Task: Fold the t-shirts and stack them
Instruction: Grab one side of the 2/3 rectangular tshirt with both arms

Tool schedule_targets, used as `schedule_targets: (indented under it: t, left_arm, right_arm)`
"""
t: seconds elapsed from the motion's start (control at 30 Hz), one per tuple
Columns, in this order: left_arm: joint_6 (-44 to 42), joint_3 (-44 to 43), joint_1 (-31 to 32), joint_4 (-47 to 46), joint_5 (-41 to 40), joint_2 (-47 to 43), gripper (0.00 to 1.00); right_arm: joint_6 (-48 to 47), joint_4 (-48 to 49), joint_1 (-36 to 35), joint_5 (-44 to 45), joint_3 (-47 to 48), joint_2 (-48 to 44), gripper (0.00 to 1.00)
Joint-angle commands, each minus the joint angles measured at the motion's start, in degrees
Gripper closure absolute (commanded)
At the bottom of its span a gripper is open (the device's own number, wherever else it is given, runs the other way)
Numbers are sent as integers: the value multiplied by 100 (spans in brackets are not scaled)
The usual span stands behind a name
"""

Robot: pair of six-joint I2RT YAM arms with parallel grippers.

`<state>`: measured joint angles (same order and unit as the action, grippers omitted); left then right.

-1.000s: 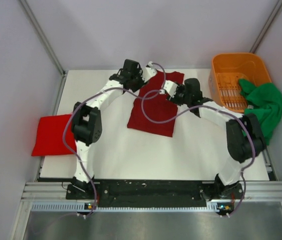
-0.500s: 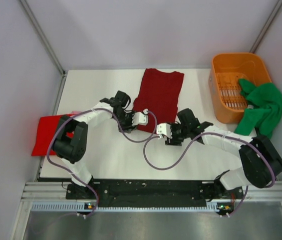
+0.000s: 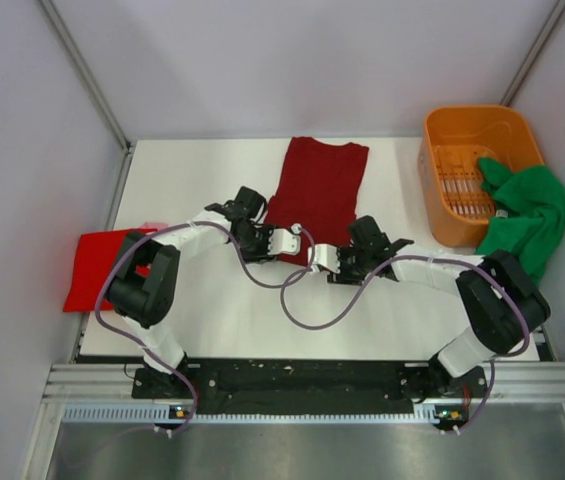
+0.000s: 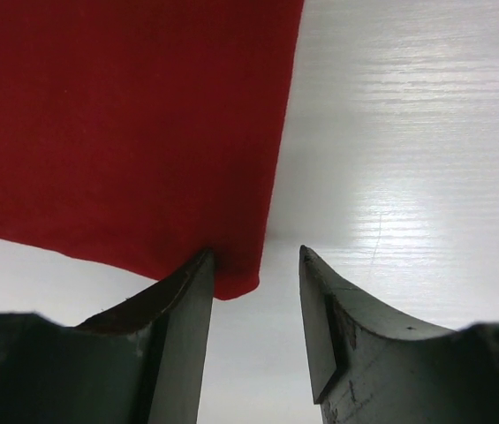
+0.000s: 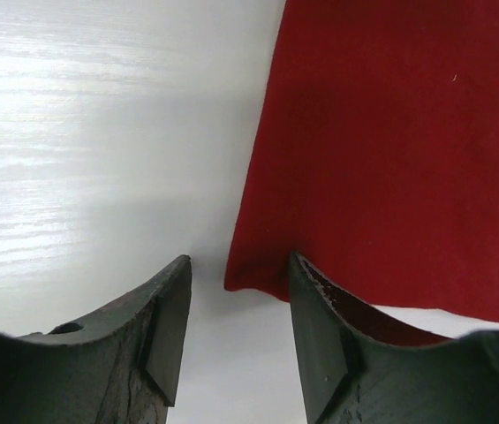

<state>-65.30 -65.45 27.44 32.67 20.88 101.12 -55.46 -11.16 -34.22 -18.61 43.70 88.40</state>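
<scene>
Arms now down at near hem, off the collar end: left gripper [image 4: 253, 256] and right gripper [image 5: 236, 261] each straddle a corner of maroon t-shirt [image 3: 320, 190] (flat, mid-table), jaws apart, nothing pinched; hem fold likely next.

White arms [image 3: 197, 232], black joints [image 3: 147, 285], purple cables [image 3: 307, 318], dark claws [image 4: 256, 256].

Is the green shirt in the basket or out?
Partly both: the green shirt drapes over the basket's near right rim, bunched, unfolded.
</scene>
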Motion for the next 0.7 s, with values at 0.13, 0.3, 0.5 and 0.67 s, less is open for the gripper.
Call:
schedule_targets:
  t: [0.13,0.3,0.5,0.67]
  left_arm:
    - [-159,59,95,-208,-58,197,61]
    - [-36,24,156,-50,-313,285,100]
    - [245,225,165,441,-164,-381,100]
    - [386,463,305,1363,-76,-1067,100]
  right_arm:
    - [282,44,-32,604,455,467,62]
    - [299,-263,-41,824,525,503,100]
    - [466,-975,-427,780,429,-313,100]
    - [703,-1861,-980,859,209,-1139,100]
